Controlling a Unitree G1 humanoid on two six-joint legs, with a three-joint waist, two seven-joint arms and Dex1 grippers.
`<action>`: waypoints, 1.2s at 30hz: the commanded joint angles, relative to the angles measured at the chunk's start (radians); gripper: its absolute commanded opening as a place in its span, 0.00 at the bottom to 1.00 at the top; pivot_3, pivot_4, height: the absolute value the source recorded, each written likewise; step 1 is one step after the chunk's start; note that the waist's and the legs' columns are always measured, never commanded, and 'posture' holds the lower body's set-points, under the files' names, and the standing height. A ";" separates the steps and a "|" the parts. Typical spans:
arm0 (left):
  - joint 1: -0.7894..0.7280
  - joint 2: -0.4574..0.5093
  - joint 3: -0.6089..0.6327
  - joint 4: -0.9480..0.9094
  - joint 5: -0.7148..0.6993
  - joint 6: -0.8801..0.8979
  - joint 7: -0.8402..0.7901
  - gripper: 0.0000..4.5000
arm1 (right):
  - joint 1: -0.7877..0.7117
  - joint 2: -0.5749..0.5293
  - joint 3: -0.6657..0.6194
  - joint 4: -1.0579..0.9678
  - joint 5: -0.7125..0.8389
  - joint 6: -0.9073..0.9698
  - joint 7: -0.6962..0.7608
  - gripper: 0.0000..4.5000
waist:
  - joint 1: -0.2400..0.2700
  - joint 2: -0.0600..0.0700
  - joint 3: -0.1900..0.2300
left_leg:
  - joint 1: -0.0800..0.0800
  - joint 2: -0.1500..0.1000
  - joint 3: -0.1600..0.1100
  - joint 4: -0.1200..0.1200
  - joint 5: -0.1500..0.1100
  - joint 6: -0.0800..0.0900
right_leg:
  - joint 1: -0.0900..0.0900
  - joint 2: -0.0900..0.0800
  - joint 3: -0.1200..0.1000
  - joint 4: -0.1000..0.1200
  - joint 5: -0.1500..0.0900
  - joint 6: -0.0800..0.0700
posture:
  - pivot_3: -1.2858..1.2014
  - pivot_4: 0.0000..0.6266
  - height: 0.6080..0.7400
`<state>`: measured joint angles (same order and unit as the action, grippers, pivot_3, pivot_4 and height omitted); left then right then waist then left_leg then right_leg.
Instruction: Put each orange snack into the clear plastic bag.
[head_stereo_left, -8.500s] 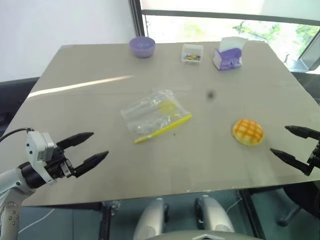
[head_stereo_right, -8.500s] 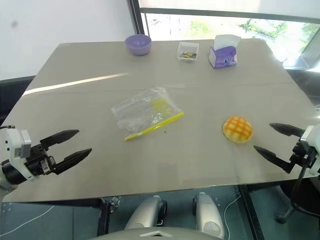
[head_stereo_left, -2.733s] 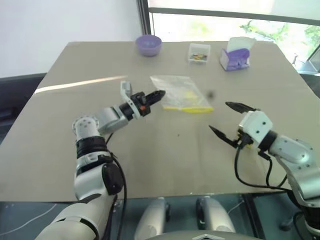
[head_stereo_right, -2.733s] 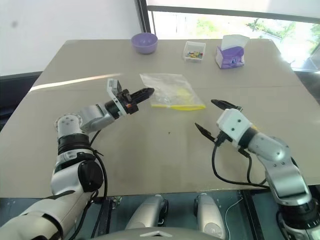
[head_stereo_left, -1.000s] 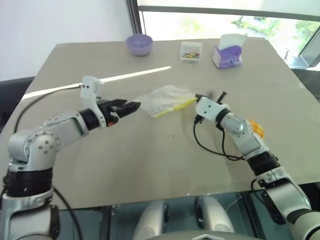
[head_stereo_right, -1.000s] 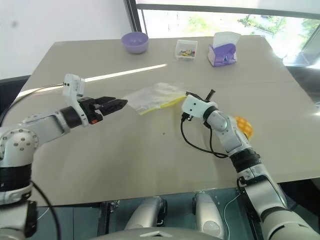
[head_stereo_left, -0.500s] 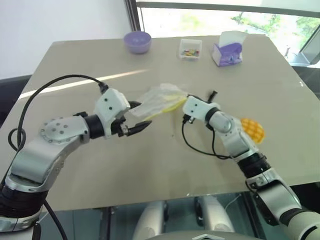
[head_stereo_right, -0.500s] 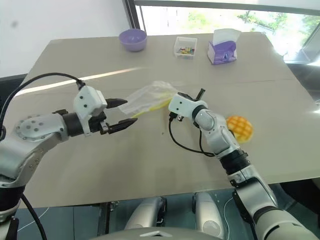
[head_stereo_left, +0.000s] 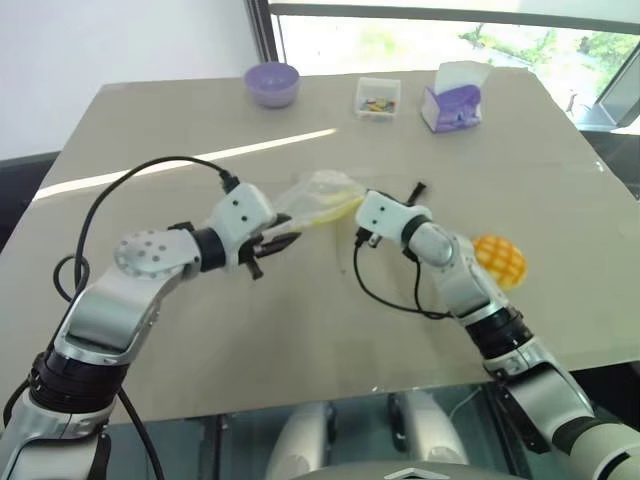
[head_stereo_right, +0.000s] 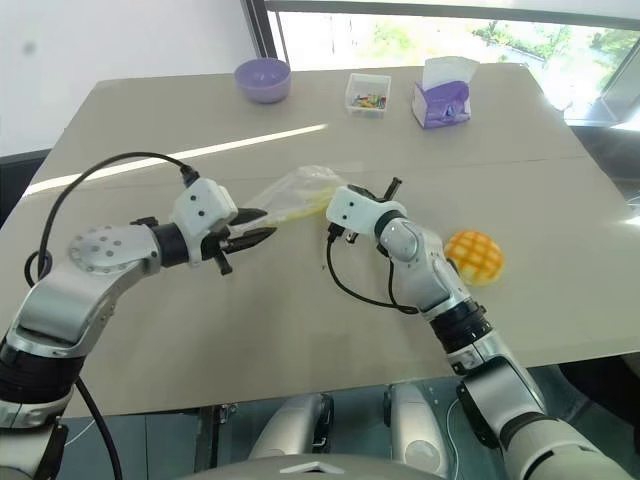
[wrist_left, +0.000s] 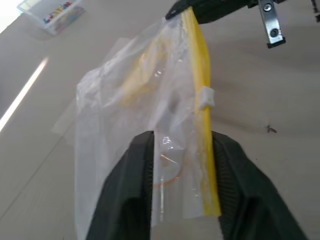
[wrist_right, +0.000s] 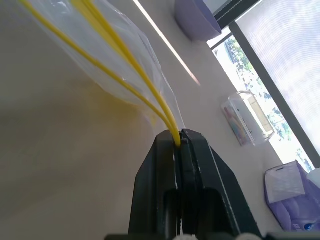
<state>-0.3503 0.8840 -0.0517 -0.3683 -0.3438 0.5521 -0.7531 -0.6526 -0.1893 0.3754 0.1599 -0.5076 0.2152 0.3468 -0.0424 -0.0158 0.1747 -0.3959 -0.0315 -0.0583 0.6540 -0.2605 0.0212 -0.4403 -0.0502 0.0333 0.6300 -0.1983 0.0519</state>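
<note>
Crinkly clear plastic bag (head_stereo_left: 318, 198) with yellow seal strip, lifted above the middle of the bench (head_stereo_left: 300, 320) between both arms. Right pincer (wrist_right: 178, 140) pressed together, pinching the seal strip at one end. Left pincer (wrist_left: 181, 150) partly spread, one finger on each side of the bag's other end. Orange bun (head_stereo_left: 500, 260) resting on the bench beside the right forearm, outside the bag.
</note>
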 joint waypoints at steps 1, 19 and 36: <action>-0.036 0.000 0.010 0.018 0.019 -0.028 -0.030 0.39 | -0.031 0.013 -0.004 -0.050 -0.011 0.007 -0.019 0.00 | 0.001 0.000 0.000 | 0.000 0.000 0.000 0.000 0.000 0.000 | 0.000 0.000 0.000 0.000 0.000 0.000 | 0.52 0.24 1.00; -0.071 -0.029 -0.011 0.098 0.095 -0.084 -0.101 0.00 | -0.028 0.010 -0.018 -0.082 0.011 0.036 0.006 0.13 | 0.000 0.000 0.000 | 0.000 0.000 0.000 0.009 0.000 0.000 | 0.000 0.000 0.000 0.010 0.000 0.000 | 0.52 0.24 1.00; -0.121 -0.053 0.027 0.334 0.216 -0.508 -0.142 0.00 | 0.142 -0.154 -0.222 -0.425 0.440 0.112 0.308 0.02 | 0.002 0.000 0.000 | 0.000 0.000 -0.001 0.015 -0.003 0.005 | 0.000 0.000 -0.001 0.013 0.000 0.000 | 0.52 0.24 1.00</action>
<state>-0.4537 0.8232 -0.0476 -0.0262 -0.1395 0.0805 -0.8924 -0.5110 -0.3479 0.1747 -0.1911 -0.1175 0.3058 0.6332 -0.0405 -0.0158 0.1747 -0.3962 -0.0312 -0.0592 0.6687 -0.2633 0.0259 -0.4398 -0.0497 0.0323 0.6435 -0.1983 0.0519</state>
